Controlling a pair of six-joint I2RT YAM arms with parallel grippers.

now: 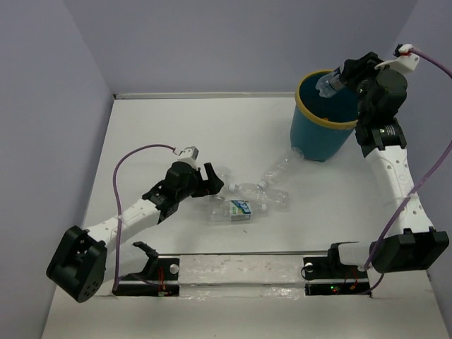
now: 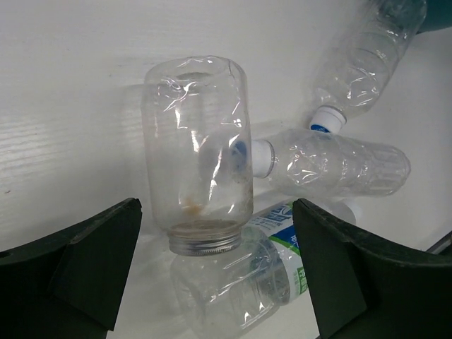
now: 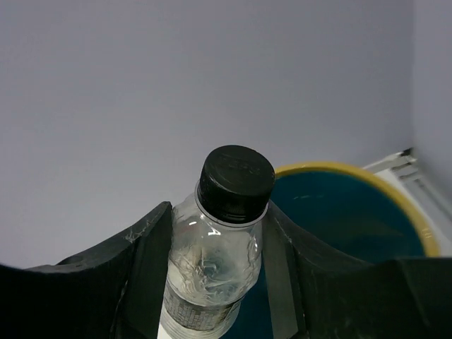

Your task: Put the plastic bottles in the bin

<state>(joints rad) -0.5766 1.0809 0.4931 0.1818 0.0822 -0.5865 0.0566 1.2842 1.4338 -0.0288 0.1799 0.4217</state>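
Plastic bottles (image 1: 244, 201) lie clustered on the worktop (image 1: 176, 127), my left gripper (image 1: 214, 178) spread apart beside them. My right gripper (image 1: 346, 74) clamps a black-capped bottle (image 3: 212, 268) above the bin (image 1: 318, 138), whose bottom I cannot see.

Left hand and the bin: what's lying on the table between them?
Several crumpled clear bottles lie scattered between the left hand and the bin. The top view shows this best.
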